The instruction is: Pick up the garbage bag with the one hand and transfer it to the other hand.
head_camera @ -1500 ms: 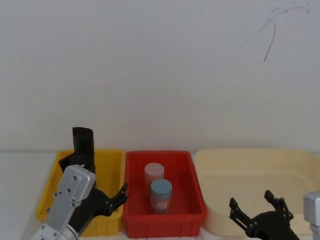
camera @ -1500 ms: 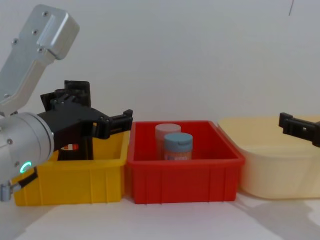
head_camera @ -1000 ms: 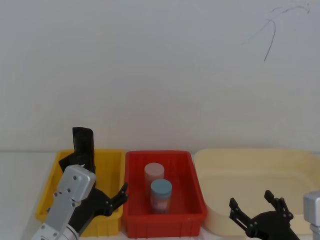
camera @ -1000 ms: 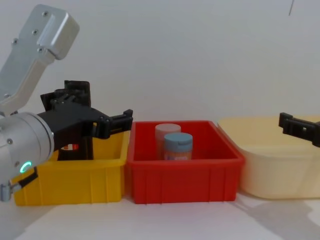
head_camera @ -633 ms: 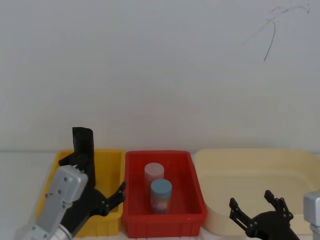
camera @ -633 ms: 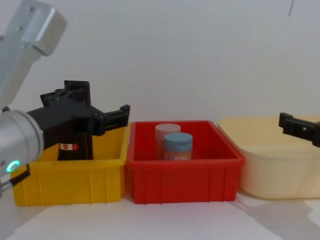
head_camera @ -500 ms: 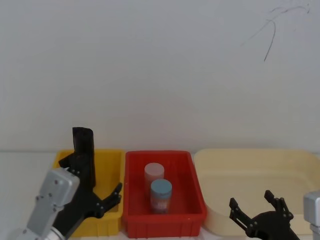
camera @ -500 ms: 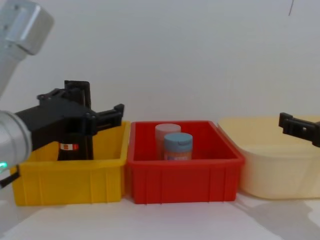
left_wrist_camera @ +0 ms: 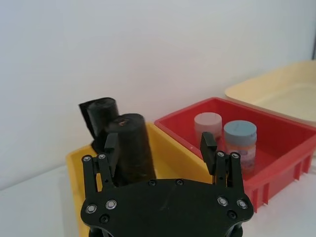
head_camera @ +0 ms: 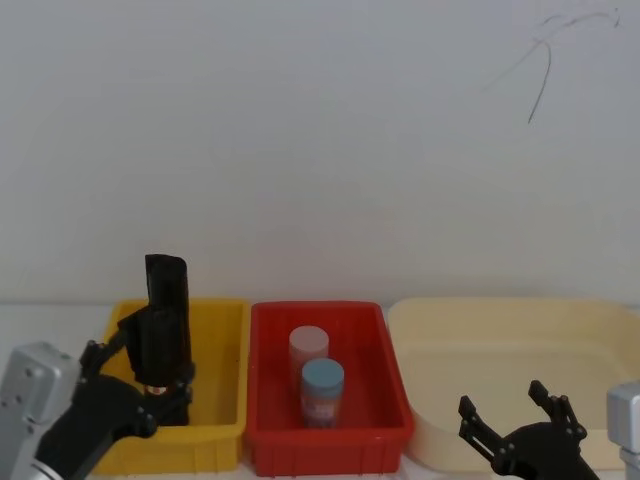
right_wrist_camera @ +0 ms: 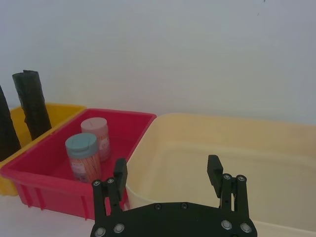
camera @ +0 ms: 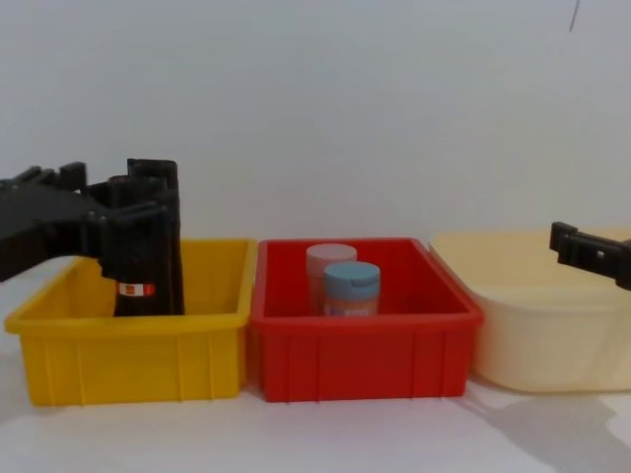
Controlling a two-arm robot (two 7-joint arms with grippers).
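From the head, the garbage bag [head_camera: 163, 345] stood upright in the yellow bin [head_camera: 225, 345], and the right gripper [head_camera: 503, 400] hung low on the right, fingers spread. At the left wrist, the left gripper [left_wrist_camera: 159, 143] gaped empty, facing the garbage bag.

The left gripper [left_wrist_camera: 159, 147] hovers low at left, fingers spread wide; the right gripper [right_wrist_camera: 167, 170] hangs low at right, fingers likewise apart.

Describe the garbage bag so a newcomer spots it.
Find the yellow bin at the robot's left, beside the red bin. Two tall black rolls stand inside; the garbage bag is the front one, with a red-and-white label the rear roll lacks.
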